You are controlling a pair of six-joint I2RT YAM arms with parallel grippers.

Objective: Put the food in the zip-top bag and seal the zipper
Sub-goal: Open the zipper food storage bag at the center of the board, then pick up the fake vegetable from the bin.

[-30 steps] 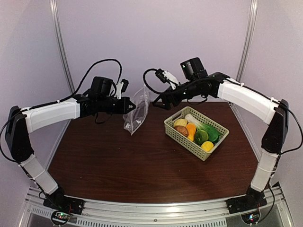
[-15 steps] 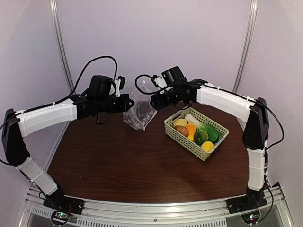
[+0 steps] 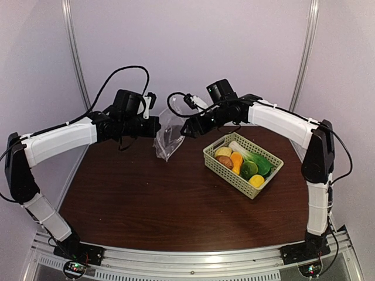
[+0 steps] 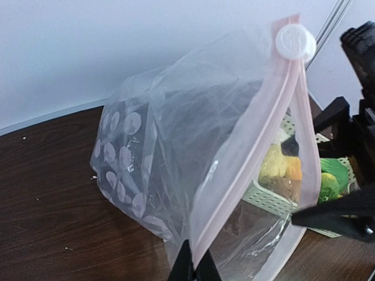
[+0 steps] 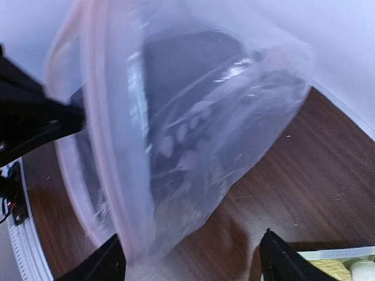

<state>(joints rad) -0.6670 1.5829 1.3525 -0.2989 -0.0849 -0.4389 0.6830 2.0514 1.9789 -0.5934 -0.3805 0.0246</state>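
Left gripper [image 4: 193, 270], jaws pressed together on the pink zipper [image 4: 252, 158], holds the zip-top bag [image 3: 168, 139] above the table [image 3: 146, 199] at upper centre of the overhead frame. The strip runs from the pinch up to a white slider [image 4: 295, 42] at the upper right of the left wrist view. Right gripper [image 3: 188, 127], fingers spread wide, sits just right of the bag and faces its mouth; whether a finger touches the film is unclear. The food [image 3: 236, 161] lies in the green basket [image 3: 227, 173], right of centre and nearer the right arm, which looks placed to take the free lip.
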